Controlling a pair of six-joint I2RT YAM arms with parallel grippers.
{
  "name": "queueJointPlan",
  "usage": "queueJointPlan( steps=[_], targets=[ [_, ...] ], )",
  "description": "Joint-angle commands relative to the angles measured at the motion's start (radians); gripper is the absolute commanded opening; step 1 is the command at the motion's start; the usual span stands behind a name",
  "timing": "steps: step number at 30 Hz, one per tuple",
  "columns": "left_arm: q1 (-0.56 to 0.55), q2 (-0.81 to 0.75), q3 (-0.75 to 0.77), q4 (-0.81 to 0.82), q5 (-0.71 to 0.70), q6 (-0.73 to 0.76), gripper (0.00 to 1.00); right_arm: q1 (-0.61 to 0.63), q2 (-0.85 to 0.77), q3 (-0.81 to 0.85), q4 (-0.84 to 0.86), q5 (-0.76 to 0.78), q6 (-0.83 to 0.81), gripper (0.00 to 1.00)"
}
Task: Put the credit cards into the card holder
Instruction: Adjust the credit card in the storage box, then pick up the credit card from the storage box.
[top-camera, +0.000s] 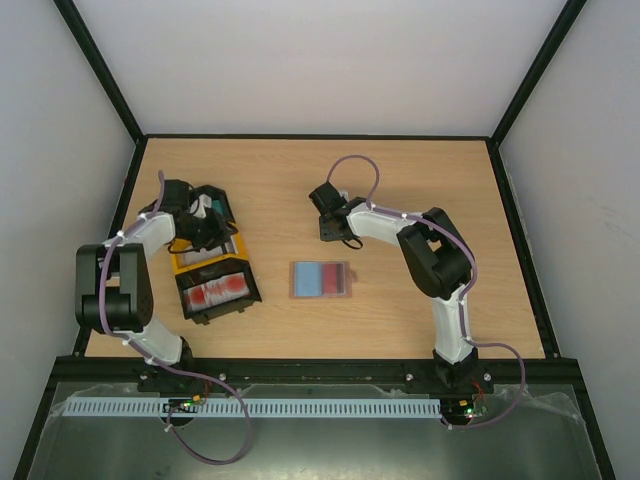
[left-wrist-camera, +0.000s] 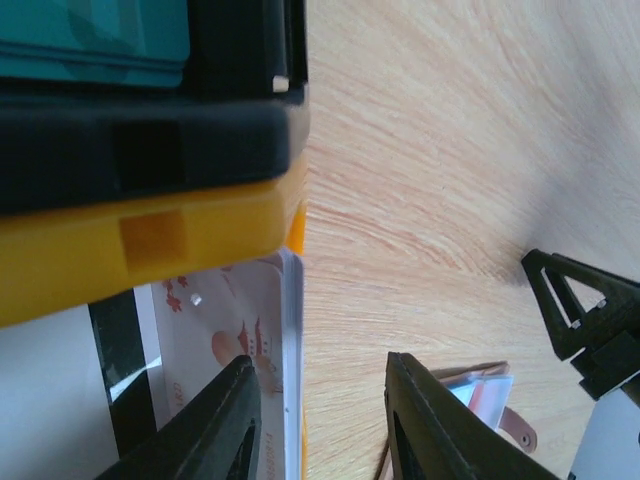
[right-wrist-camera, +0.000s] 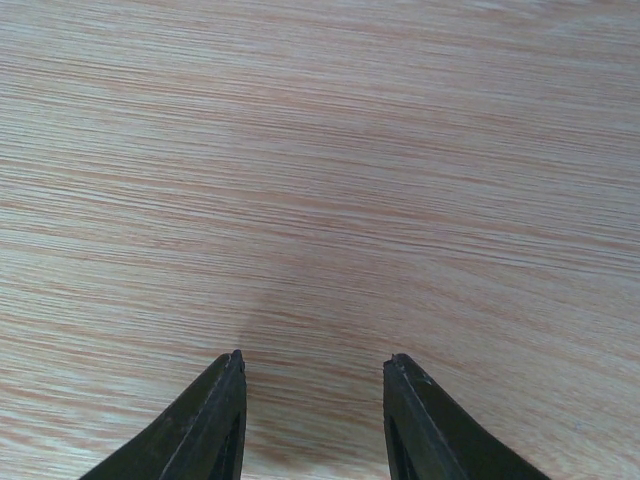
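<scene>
The card holder (top-camera: 320, 280) lies open mid-table, with blue and reddish faces showing on it; its corner shows in the left wrist view (left-wrist-camera: 487, 392). A pale whitish card with red print (left-wrist-camera: 225, 340) lies in the yellow tray (left-wrist-camera: 150, 240). Teal cards (left-wrist-camera: 95, 40) lie in a black tray (left-wrist-camera: 150, 145), and red-and-white cards (top-camera: 215, 292) lie in another black tray. My left gripper (left-wrist-camera: 320, 360) is open, one finger over the whitish card and the other over the table; it also shows in the top view (top-camera: 207, 236). My right gripper (right-wrist-camera: 313, 355) is open and empty over bare wood, beyond the holder (top-camera: 330, 230).
The three trays sit in a row at the left: black (top-camera: 217, 205), yellow (top-camera: 182, 264), black (top-camera: 250, 292). A black frame rail (top-camera: 320, 137) runs along the table's far edge. The right gripper's black fingers (left-wrist-camera: 585, 320) show at the right of the left wrist view.
</scene>
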Motion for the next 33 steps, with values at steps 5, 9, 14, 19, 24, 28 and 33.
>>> queueJointPlan(
  steps=[5, 9, 14, 19, 24, 28, 33],
  targets=[
    [-0.016, -0.076, 0.035, -0.069, -0.158, -0.002, 0.47, -0.005, 0.023, -0.015, 0.004, 0.007, -0.005, 0.36],
    [-0.056, -0.005, 0.058, -0.067, -0.173, 0.000, 0.51, -0.005, 0.030, -0.015, 0.012, -0.001, -0.007, 0.36],
    [-0.105, 0.074, 0.110, -0.090, -0.195, 0.001, 0.55, -0.005, 0.033, -0.016, 0.018, -0.001, -0.009, 0.36],
    [-0.110, 0.106, 0.138, -0.126, -0.212, 0.002, 0.58, -0.006, 0.030, -0.021, 0.024, 0.002, -0.008, 0.36],
    [-0.121, 0.112, 0.171, -0.153, -0.201, 0.001, 0.55, -0.005, 0.030, -0.027, 0.028, 0.002, -0.010, 0.36],
    [-0.126, 0.097, 0.195, -0.179, -0.196, 0.001, 0.46, -0.006, 0.028, -0.028, 0.030, 0.000, -0.013, 0.36],
    [-0.126, 0.091, 0.200, -0.209, -0.214, 0.013, 0.37, -0.006, 0.029, -0.028, 0.032, -0.001, -0.015, 0.36]
  ],
)
